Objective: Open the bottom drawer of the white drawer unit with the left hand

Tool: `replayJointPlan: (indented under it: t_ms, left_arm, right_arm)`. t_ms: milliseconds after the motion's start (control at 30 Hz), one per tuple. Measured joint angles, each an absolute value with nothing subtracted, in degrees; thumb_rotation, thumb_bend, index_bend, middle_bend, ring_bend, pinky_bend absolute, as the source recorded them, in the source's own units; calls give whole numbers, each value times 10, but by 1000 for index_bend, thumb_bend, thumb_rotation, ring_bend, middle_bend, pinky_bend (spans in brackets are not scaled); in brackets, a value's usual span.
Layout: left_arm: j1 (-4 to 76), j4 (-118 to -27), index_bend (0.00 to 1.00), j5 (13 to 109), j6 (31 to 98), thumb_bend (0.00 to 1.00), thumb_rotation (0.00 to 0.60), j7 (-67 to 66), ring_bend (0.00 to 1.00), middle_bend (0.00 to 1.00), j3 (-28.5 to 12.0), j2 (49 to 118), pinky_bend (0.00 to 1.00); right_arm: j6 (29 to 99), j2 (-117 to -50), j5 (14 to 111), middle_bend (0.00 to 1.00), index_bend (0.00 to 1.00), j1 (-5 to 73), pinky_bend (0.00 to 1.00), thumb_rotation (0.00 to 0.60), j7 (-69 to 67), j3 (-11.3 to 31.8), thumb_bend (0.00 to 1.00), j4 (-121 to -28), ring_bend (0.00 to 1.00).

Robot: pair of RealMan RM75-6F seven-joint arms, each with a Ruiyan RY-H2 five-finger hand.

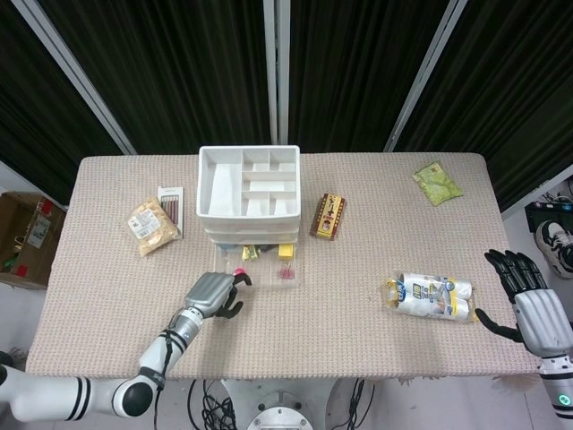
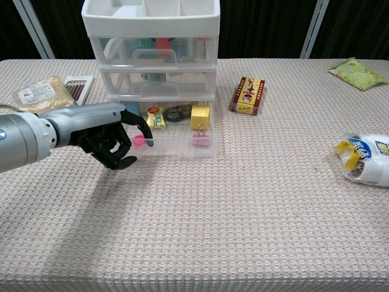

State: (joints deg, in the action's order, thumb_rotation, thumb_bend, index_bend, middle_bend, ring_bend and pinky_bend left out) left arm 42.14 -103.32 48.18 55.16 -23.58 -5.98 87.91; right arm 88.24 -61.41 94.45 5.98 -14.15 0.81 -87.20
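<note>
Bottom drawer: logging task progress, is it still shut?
No, the bottom drawer stands pulled out from the white drawer unit, its small contents exposed.

Black vertical curtains (image 1: 188, 72) behind, divided by pale metal struts (image 1: 276, 72), table (image 1: 358, 296) under beige woven cloth, light grey floor (image 1: 18, 305), cardboard box (image 1: 27, 237) at left.

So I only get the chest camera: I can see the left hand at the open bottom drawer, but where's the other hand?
Observer: The right hand shows only in the head view, off the near right corner of the table, fingers apart, holding nothing.
Visitor: Near that white packet at my picture's edge?
Observer: Beside it but apart. The packet lies whole on the table, to the hand's left.
Visitor: Anything else I'm missing?
Observer: A cardboard box sits on the floor past the table's left end.
</note>
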Motion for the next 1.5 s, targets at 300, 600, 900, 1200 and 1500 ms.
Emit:
replayJointPlan:
  t_ms: [300,600,900,1200,1500]
  left_arm:
    - [436,-1076,356,473,538,419,600,-261,890,745,-41,846,1000]
    - [438,-1109,216,501,542,419,600,-249,876,741,-39,815,1000]
    - [449,-1100,216,561,541,505,600,-222,874,751,-63,806,1000]
    - [524,-992,156,491,468,713,600,-244,926,816,-86,848,1000]
    - [575,-942,94,425,448,771,600,-266,937,832,-85,898,1000]
  right_arm:
    - [887,-612,943,81,0,55,0,600,-140,7,175,-875,0]
    - [900,-606,944,81,0,48,0,600,-140,8,174,-877,0]
    - [906,-600,950,81,0,45,0,600,-133,8,176,-885,0]
    - [909,-598,948,81,0,41,0,600,-132,7,175,-887,0]
    - [905,-599,944,86,0,40,0,600,-135,7,176,-883,0]
